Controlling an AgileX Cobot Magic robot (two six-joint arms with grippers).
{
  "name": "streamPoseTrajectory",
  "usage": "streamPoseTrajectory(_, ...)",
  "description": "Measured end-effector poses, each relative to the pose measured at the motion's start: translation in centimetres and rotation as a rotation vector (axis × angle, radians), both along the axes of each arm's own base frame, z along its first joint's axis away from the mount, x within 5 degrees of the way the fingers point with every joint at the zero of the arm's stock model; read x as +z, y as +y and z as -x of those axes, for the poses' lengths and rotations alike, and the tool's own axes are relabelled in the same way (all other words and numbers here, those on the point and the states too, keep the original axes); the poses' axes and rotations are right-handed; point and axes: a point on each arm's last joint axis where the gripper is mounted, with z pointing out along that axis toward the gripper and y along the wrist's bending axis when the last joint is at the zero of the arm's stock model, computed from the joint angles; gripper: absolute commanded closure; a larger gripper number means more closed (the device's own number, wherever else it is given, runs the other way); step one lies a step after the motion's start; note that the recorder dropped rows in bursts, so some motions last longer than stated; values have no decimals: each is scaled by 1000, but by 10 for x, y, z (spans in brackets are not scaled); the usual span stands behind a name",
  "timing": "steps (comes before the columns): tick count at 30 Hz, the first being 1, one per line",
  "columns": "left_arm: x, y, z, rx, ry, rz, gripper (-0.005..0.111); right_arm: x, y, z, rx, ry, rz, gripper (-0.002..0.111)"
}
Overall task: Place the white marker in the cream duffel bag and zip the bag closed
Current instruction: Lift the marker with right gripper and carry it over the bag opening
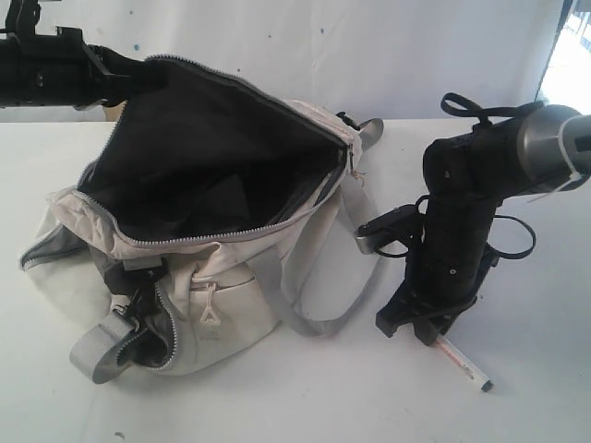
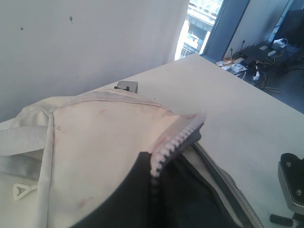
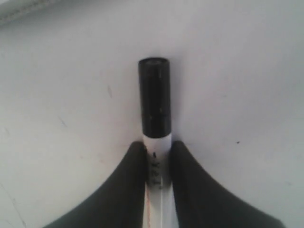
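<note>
The cream duffel bag lies on the left of the table, its main zipper wide open on a dark lining. At the top left, my left gripper is shut on the bag's zipper edge and holds that flap raised; its dark fingers pinch the cream fabric. The white marker lies flat on the table to the right of the bag. My right gripper points down at the table, its fingers shut on the marker's barrel. The black cap sticks out beyond them.
A grey webbing strap loops from the bag toward the right arm. A grey handle and black buckle sit at the bag's near left end. The white table ends at a pale wall behind.
</note>
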Motion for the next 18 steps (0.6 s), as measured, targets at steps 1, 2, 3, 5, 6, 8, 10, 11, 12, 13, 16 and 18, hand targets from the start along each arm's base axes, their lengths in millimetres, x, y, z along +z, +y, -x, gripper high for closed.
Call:
streamPoseTrajectory(1, 0, 0, 0, 0, 0, 0, 106, 0, 0, 0, 0, 0, 0, 108)
streamPoseTrajectory(2, 0, 0, 0, 0, 0, 0, 106, 0, 0, 0, 0, 0, 0, 108)
streamPoseTrajectory(3, 0, 0, 0, 0, 0, 0, 106, 0, 0, 0, 0, 0, 0, 108)
streamPoseTrajectory(5, 0, 0, 0, 0, 0, 0, 106, 0, 0, 0, 0, 3, 1, 108)
streamPoseTrajectory(6, 0, 0, 0, 0, 0, 0, 106, 1, 1, -1, 0, 6, 3, 108)
streamPoseTrajectory(8, 0, 0, 0, 0, 0, 0, 106, 2, 1, -2, 0, 17, 8, 108)
streamPoseTrajectory(10, 0, 0, 0, 0, 0, 0, 106, 2, 1, -3, 0, 31, 14, 108)
streamPoseTrajectory(11, 0, 0, 0, 0, 0, 0, 106, 2, 2, -4, 0, 38, 17, 108)
streamPoseTrajectory(12, 0, 0, 0, 0, 0, 0, 106, 3, 2, -5, 0, 43, 19, 108)
streamPoseTrajectory(13, 0, 0, 0, 0, 0, 0, 106, 5, 2, -6, 0, 47, 21, 108)
streamPoseTrajectory(16, 0, 0, 0, 0, 0, 0, 106, 11, 4, -9, 0, 52, 23, 108)
streamPoseTrajectory(18, 0, 0, 0, -1, 0, -2, 106, 14, 5, -11, 0, 50, 22, 108)
